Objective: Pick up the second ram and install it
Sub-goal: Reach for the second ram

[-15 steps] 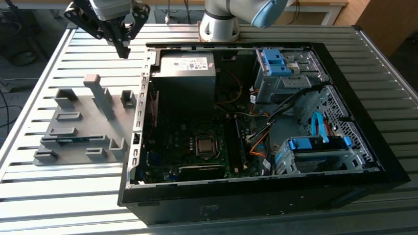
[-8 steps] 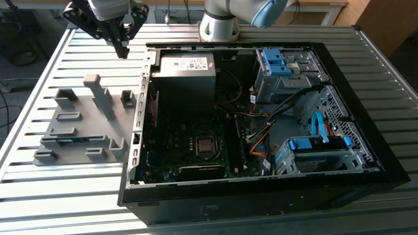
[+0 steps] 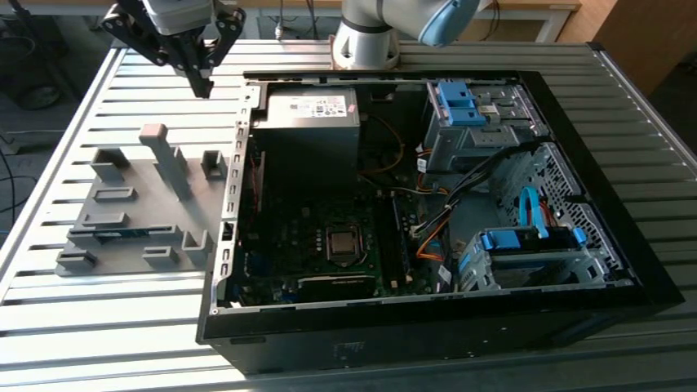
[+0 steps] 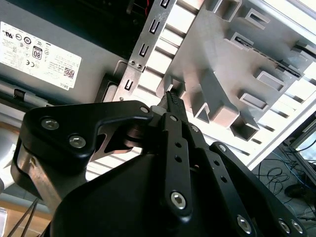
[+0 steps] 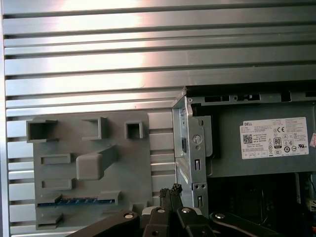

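The second ram point(image 3: 120, 235) is a thin blue stick lying in a slot of the grey holder fixture point(image 3: 136, 204) at the exterior view's left. The first wrist view shows the ram point(image 5: 74, 201) edge-on along the fixture point(image 5: 89, 163). My gripper point(image 3: 202, 86) hangs well above the slatted table, past the fixture's far end and beside the computer case's corner. Its fingers are pressed together with nothing between them, as both wrist views show at the gripper point(image 5: 171, 190) and the gripper point(image 4: 172, 98). The gripper is apart from the ram.
The open black computer case point(image 3: 610, 163) fills the exterior view's middle and right, with the power supply point(image 3: 310, 110), the motherboard point(image 3: 343, 245) and blue drive cages point(image 3: 523, 245) inside. The case's metal edge point(image 5: 190, 143) stands close beside the gripper. The arm's base point(image 3: 365, 41) stands behind the case.
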You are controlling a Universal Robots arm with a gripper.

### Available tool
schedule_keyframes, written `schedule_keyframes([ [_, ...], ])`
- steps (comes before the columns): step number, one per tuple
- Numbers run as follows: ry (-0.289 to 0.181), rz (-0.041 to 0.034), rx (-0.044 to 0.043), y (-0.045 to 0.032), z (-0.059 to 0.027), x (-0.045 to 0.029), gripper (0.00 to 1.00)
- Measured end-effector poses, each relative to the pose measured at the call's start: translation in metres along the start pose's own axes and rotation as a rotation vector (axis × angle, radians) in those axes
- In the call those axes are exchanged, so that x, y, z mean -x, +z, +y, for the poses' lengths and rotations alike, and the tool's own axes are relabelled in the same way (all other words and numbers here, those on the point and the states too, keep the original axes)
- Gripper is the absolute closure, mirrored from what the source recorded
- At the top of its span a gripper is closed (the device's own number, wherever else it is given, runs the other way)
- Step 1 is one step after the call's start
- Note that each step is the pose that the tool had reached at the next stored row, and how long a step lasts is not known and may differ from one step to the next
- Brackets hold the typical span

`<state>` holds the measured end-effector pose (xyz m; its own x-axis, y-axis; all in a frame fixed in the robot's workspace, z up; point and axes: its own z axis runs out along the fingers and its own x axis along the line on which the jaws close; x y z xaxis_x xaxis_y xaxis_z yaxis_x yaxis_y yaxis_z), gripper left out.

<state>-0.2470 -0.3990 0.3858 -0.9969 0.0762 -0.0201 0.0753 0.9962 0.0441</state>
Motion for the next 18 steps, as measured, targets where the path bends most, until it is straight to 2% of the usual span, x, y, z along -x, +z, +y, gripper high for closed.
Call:
schedule_keyframes([
  [7, 0.000, 0.0002, -0.0001, 0.0001, -0.0002, -0.0029, 0.89],
  [8, 0.000, 0.0003, -0.0001, 0.0003, -0.0007, -0.0084, 0.89],
  [12, 0.000, 0.0003, 0.0000, 0.0005, -0.0012, -0.0152, 0.89],
  [18, 0.000, 0.0003, -0.0001, 0.0006, -0.0018, -0.0178, 0.89],
])
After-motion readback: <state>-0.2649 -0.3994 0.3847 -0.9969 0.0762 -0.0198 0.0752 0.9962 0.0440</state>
